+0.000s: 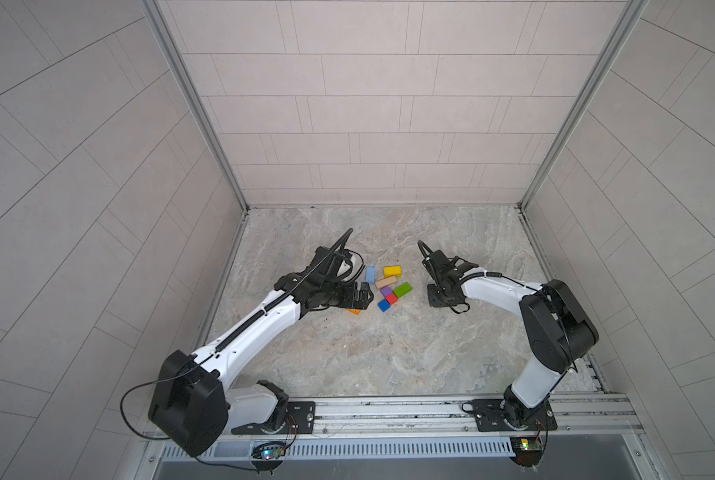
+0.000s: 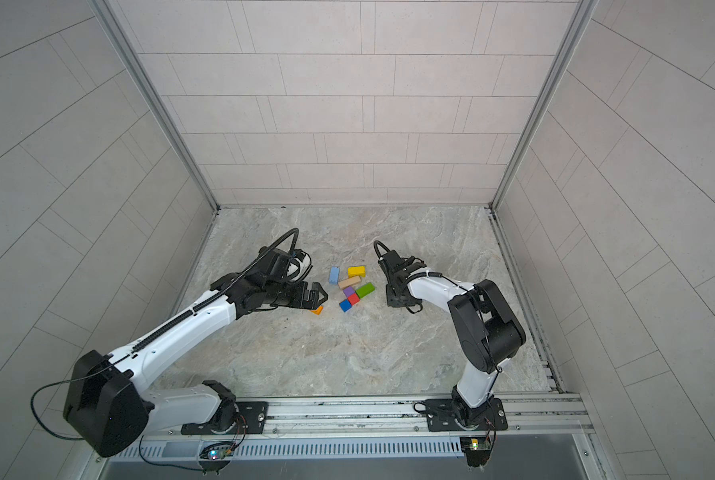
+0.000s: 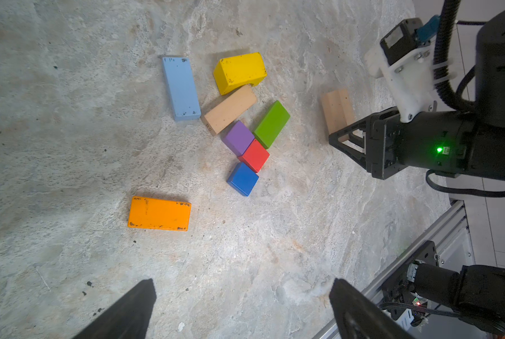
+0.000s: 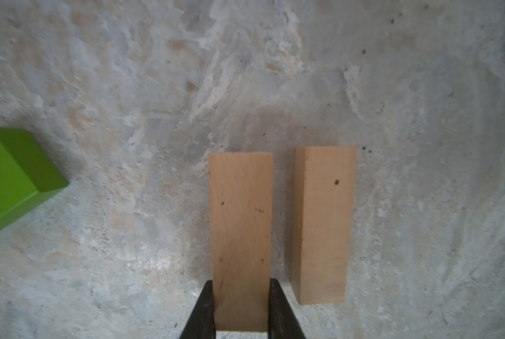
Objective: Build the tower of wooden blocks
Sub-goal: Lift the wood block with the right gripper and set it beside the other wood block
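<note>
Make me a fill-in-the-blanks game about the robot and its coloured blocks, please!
1. The right gripper is shut on a ____ block.
2. The left gripper has its jaws wide ____.
3. The red cube sits between the purple cube and the ____ cube.
4. In the right wrist view, the only painted block is ____.

Missing words: tan, open, blue, green.

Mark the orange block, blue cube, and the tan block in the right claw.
orange block (image 3: 159, 213), left wrist view, middle of top face.
blue cube (image 3: 242, 179), left wrist view, middle of top face.
gripped tan block (image 4: 241, 223), right wrist view, bare top face.
</note>
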Motion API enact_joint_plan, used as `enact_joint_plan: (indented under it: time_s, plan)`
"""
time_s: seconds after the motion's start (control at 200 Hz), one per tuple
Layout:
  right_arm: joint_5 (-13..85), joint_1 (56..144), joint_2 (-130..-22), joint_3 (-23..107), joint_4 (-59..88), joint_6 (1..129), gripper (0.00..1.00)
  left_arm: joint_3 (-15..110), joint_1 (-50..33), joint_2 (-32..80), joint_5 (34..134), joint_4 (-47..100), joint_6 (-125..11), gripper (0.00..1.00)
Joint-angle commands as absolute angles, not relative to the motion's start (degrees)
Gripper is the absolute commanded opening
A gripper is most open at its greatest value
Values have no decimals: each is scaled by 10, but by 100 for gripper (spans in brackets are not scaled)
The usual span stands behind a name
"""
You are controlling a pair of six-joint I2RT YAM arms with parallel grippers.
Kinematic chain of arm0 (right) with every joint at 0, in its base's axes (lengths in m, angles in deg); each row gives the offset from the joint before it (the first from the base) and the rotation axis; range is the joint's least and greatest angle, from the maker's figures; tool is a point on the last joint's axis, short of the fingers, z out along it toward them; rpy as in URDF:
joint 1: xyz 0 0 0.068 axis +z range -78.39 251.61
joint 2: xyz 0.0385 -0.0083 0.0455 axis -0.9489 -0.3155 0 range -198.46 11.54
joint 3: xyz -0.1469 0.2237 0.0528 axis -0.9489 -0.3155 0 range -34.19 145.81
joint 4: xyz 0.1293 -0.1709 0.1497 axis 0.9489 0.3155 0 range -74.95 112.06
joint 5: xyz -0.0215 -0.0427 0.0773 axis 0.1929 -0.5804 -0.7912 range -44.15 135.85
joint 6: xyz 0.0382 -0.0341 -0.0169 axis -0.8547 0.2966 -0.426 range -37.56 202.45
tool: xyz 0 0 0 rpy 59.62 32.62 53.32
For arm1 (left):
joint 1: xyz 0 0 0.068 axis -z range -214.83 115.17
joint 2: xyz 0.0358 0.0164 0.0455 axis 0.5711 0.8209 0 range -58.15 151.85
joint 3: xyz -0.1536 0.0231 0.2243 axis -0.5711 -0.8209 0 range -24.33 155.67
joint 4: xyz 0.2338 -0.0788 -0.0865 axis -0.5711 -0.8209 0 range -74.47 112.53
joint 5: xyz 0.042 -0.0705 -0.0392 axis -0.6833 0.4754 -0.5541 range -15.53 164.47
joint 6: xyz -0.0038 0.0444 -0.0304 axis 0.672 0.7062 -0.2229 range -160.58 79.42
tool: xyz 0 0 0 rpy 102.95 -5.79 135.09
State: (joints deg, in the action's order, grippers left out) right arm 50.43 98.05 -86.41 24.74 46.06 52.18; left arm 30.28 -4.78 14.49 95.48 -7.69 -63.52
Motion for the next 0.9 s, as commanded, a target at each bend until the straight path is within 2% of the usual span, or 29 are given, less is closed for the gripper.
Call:
enact_joint_plan:
  time_s: [0.0, 0.125, 0.57, 0.676, 0.891]
  plan:
    - [516, 978, -870, 241, 461, 514, 19, 296, -45, 149, 959, -70, -634, 100]
    - [518, 978, -861, 228, 451, 515, 23, 297, -45, 150, 960, -70, -635, 100]
    - [521, 978, -875, 232, 450, 516, 24, 293, -45, 147, 959, -67, -638, 100]
    - [522, 978, -872, 233, 450, 518, 32, 294, -45, 152, 961, -66, -639, 100]
    - [512, 977, -844, 236, 456, 522, 40, 294, -44, 161, 967, -63, -645, 100]
